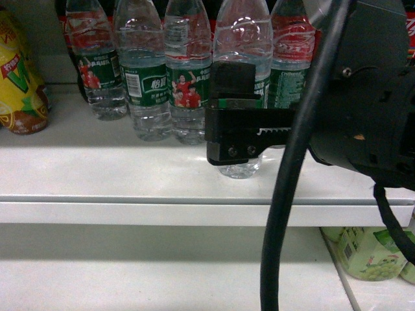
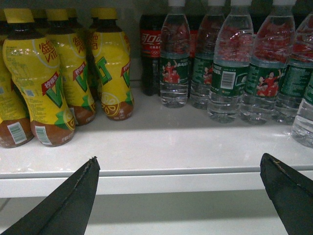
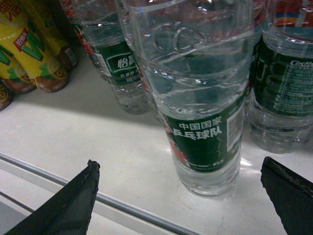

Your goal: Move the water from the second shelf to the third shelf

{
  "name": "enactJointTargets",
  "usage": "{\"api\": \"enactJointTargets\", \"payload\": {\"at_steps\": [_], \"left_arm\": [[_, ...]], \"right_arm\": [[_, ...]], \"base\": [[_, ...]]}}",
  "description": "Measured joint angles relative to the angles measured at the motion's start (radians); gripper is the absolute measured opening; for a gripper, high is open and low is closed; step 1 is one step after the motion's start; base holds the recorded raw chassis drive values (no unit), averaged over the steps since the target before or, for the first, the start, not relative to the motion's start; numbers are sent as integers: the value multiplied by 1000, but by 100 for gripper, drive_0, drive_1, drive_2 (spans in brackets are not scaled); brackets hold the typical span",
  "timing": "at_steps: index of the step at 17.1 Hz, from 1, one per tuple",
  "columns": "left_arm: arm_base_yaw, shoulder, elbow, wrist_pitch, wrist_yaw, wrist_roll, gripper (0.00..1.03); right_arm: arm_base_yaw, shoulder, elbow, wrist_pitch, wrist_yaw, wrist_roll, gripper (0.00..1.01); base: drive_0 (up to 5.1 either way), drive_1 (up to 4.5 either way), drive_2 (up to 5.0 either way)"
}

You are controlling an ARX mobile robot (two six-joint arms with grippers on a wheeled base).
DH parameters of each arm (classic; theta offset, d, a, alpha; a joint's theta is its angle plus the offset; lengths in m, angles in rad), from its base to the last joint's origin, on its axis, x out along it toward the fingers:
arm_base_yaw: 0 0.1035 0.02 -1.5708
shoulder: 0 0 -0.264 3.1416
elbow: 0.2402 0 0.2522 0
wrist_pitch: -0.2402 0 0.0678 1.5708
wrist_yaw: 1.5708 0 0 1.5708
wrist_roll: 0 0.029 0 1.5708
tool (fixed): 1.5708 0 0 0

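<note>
Our right gripper (image 3: pixel 178 196) hangs open just before the upright water (image 3: pixel 200 122) at the shelf (image 3: pixel 122 161) front, centred between its fingers, while the open left gripper (image 2: pixel 178 191) waits farther off.

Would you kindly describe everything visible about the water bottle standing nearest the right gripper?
The water bottle is clear ribbed plastic, filled with water, with a dark green wrap label bearing white Chinese characters and a red figure. It stands upright near the front edge of the white shelf, ahead of the other bottles. The right gripper is open, its fingers on either side, not touching it. Its cap is out of view.
</note>
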Motion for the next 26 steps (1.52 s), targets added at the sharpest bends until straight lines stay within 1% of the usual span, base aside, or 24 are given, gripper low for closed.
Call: {"api": "enactJointTargets", "payload": {"at_steps": [1,3,4,5,8,11,14,15,16,17,18,20,22,26], "left_arm": [[0,0,0,0,0,0,98],[0,0,0,0,0,0,98],[0,0,0,0,0,0,98],[0,0,0,0,0,0,98],[0,0,0,0,0,0,98],[0,0,0,0,0,0,98],[0,0,0,0,0,0,98],[0,0,0,0,0,0,98],[0,0,0,0,0,0,98],[0,0,0,0,0,0,98],[0,0,0,0,0,0,98],[0,0,0,0,0,0,98],[0,0,0,0,0,0,98],[0,0,0,0,0,0,98]], "right_arm": [[8,19,21,-2,13,1,98],[24,52,58,-10,33,16,98],[31,77,79,-9,50,30,98],[32,103,98,-8,73,33,98],[37,166,136,-8,146,33,98],[37,212,166,8,179,34,98],[38,254,228,15,211,29,98],[44,273,246,12,229,18,98],[51,282,254,11,244,-4,98],[56,282,254,18,262,-20,77],[56,282,253,26,268,-28,61],[57,278,243,39,273,-31,49],[56,262,224,48,271,-31,43],[56,215,166,55,246,-26,40]], "base": [[0,0,0],[0,0,0],[0,0,0],[0,0,0],[0,0,0],[0,0,0],[0,0,0],[0,0,0],[0,0,0],[0,0,0],[0,0,0],[0,0,0],[0,0,0],[0,0,0]]}}
